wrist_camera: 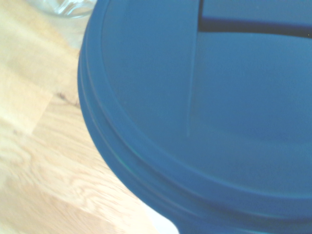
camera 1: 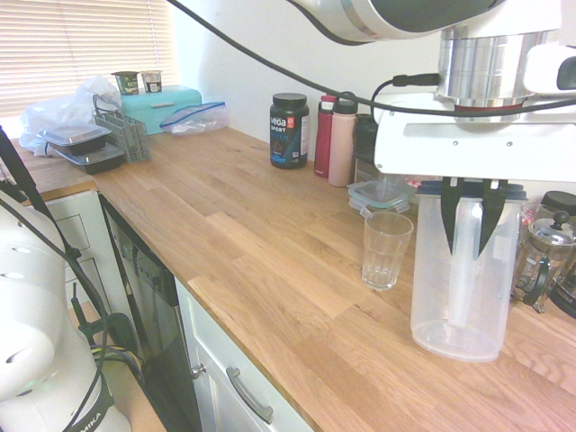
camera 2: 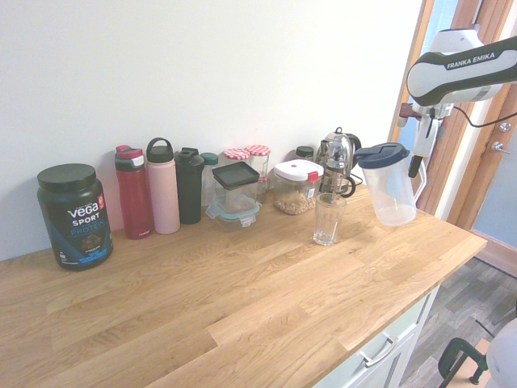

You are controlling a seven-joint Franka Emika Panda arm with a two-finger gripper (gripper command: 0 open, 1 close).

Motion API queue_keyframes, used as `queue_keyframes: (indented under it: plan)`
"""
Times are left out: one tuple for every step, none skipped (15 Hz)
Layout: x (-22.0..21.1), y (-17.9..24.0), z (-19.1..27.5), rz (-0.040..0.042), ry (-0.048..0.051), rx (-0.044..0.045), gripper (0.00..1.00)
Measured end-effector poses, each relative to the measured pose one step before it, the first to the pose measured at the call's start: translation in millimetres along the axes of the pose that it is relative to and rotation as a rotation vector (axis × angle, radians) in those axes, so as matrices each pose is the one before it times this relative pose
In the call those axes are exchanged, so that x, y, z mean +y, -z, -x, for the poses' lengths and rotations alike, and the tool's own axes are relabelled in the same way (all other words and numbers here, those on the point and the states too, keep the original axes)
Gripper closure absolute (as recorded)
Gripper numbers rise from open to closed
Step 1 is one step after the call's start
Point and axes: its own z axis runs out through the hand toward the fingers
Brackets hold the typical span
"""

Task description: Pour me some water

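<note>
So the gripper [camera 1: 467, 254] has its 2 fingers closed on the handle [camera 1: 463, 283] of the clear pitcher [camera 1: 431, 301] – the body hangs upright or nearly so, right beside the fingers and mostly below them. Blue lid [camera 2: 382, 155] on top, 1 glass [camera 1: 385, 254] near it on the wooden counter [camera 1: 261, 270] (can't tell if the pitcher's base touches down).
</note>
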Motion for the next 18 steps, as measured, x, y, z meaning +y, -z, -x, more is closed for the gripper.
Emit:
queue_keyframes:
  plan:
    - [6.90,-2.73,7.72,-0.00881,-0.05766,-0.00274,1.00]
    - [6.38,-2.69,8.96,-0.00988,-0.05747,-0.00159,1.00]
    - [4.55,-1.04,11.35,-0.01208,-0.05785,-0.00068,1.00]
    - [2.08,-0.94,13.60,-0.01132,-0.05697,-0.00118,1.00]
    - [1.12,-0.89,15.92,-0.01151,-0.05290,0.00014,1.00]
    - [0.77,1.00,17.25,-0.01318,-0.05252,0.00568,1.00]
    - [1.03,3.99,16.05,-0.01626,-0.05028,0.01125,1.00]
    - [0.18,5.67,15.83,-0.01987,-0.04701,0.01477,1.00]
    - [-1.67,6.90,16.22,-0.01997,-0.04117,0.02025,1.00]
    - [-5.23,9.61,17.28,-0.01295,-0.02967,0.03144,1.00]
    - [-8.82,11.47,17.14,-0.00363,-0.00297,0.03499,1.00]
    - [-11.67,10.24,19.56,-0.00111,0.01918,0.01880,1.00]
    - [-13.71,10.95,22.24,0.00114,0.02856,0.00223,1.00]
    - [-10.96,11.77,21.75,0.00502,0.02926,-0.00274,1.00]
    - [-10.72,13.60,22.30,-0.00426,0.02921,-0.00295,1.00]
    - [-12.03,13.37,24.99,-0.01804,0.03528,-0.00650,1.00]
    - [-13.91,11.20,26.33,-0.03169,0.03967,-0.00915,1.00]
    - [-19.27,7.31,24.26,-0.03147,0.03857,-0.00307,1.00]
